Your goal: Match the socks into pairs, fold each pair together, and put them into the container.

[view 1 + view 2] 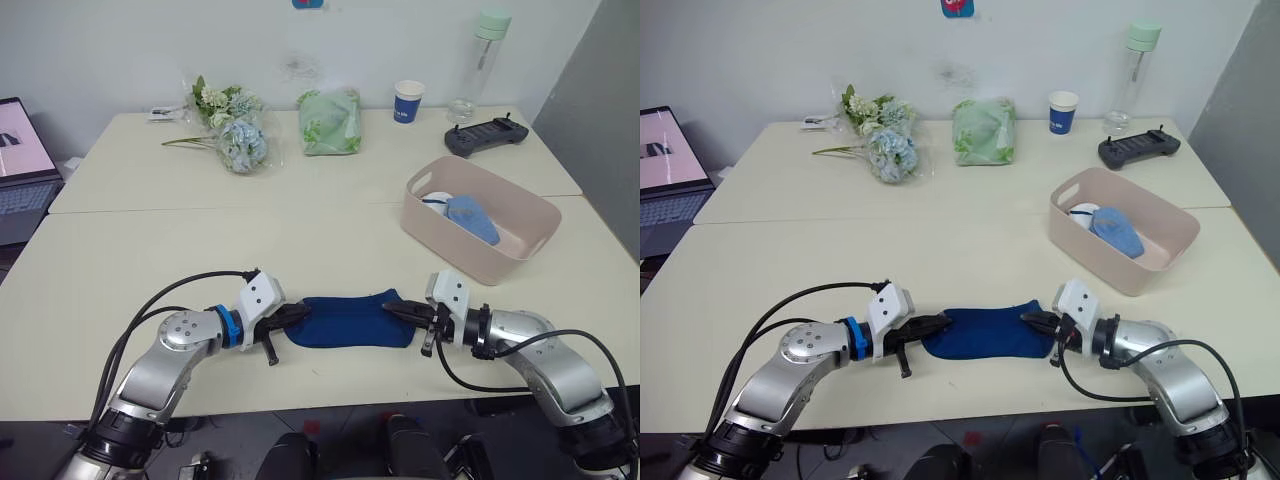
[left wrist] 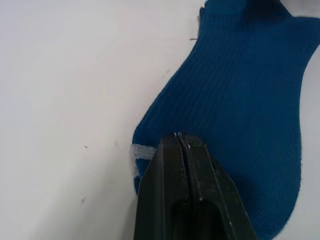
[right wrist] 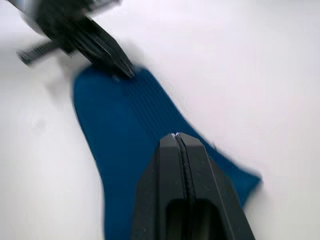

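The left tool (image 1: 283, 322) pinches one end of the navy socks (image 1: 350, 322), which lie flat on the worktop (image 1: 150, 260) near its front edge; the right tool (image 1: 408, 312) pinches the other end. If either grip slips during the fold, the layers could skew apart. The head views show the pink container (image 1: 520, 262) holding pale socks (image 1: 470, 218); the wrist views show the tightly closed fingers.
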Robot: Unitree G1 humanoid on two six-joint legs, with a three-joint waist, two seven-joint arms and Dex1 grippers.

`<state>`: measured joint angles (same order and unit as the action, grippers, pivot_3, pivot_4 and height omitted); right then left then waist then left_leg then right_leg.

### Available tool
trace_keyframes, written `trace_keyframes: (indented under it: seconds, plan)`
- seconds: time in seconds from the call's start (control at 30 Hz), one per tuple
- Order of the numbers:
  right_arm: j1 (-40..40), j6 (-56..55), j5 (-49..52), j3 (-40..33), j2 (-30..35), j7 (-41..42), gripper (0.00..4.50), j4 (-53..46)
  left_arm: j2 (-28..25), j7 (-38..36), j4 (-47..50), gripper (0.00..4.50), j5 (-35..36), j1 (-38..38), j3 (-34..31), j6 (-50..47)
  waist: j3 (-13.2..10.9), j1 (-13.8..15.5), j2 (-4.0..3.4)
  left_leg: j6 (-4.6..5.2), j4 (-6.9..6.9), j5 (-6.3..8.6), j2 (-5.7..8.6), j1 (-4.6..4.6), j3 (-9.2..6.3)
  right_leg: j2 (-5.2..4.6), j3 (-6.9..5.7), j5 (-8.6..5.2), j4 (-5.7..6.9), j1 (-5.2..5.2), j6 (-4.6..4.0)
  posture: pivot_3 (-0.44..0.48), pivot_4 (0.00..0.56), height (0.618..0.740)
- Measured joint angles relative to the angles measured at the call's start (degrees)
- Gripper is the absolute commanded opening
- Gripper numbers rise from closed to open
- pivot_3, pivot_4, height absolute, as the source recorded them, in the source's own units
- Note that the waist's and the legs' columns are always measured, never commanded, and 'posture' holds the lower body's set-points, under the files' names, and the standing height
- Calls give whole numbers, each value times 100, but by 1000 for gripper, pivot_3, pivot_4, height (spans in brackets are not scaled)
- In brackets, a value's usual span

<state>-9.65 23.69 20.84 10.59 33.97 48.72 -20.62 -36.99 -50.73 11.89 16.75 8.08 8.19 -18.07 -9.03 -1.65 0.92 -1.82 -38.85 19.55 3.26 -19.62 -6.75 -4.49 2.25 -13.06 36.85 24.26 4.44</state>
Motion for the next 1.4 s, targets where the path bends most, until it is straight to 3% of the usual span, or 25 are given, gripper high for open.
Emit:
trace_keyframes:
  seconds: [0.37,0.73,0.83,0.93,1.13,1.23,1.3,1.4]
  plan:
    - [-50,-230,-689,719,246,414,25,639,-345,-120,306,7,-550,-342,284,59,0,10,-1,0,0,0,5,-1,-1,0,-2,-1,-1,-1,0,0,150,740]
    - [256,-438,-598,130,749,641,25,636,-414,-190,103,7,-490,-410,154,326,1,3,-1,12,2,7,0,13,-2,7,-2,-1,1,-13,0,0,150,740]
    - [417,76,101,-402,709,621,25,393,-344,-184,178,7,130,-423,-235,-330,-6,7,-4,13,0,7,-15,0,-11,7,-3,-1,2,-4,-1,0,150,740]
    - [418,706,846,-1212,827,480,633,-140,-345,-90,368,0,797,-410,-999,-887,-6,12,-4,13,-3,7,-30,-8,-19,6,-10,-1,-2,-1,0,0,150,740]
    - [706,1049,1061,-1760,1033,358,2670,-161,-424,112,305,0,979,-539,-1721,-980,-6,27,-4,10,-2,6,-4,-7,-16,6,-10,-1,-6,-5,-1,0,150,740]
    - [910,928,922,-1926,1075,360,3704,210,-424,141,34,577,885,-847,-1927,-797,-6,23,-4,6,0,4,-2,-7,-13,6,-9,-1,-6,-3,-1,0,150,740]
    - [923,894,889,-1964,1074,361,4444,363,-424,130,-127,1219,844,-1013,-2004,-694,-6,16,-5,7,0,4,-3,-6,-13,6,-9,-1,-3,-3,-1,0,150,740]
    - [915,807,841,-1941,1046,358,4500,405,-422,128,-141,2114,778,-1204,-2005,-493,-6,20,-4,7,0,4,-8,-7,-14,5,-9,-1,-5,-5,-1,0,150,740]
